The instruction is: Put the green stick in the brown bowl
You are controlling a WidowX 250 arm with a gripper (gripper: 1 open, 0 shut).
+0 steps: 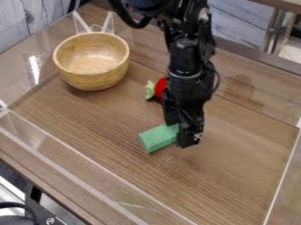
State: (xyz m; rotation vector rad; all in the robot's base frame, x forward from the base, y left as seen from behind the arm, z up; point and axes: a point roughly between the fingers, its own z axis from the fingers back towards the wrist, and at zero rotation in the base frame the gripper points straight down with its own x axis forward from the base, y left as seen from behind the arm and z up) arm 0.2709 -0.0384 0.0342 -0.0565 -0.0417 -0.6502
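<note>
Your wide-open, empty claw (180,134) straddles the right end of the green stick (157,138), which lies flat, angled up-right.

colours on the wooden table

the green stick (157,138) is plain mint green, with no pattern; the brown bowl (91,60) at the far left is light tan with fine wood grain, paler inside; a small ball (153,88) behind the arm shows red with a bit of green; the gripper (181,134) and arm are black; the table (83,141) is dark brown with streaky grain.
</note>
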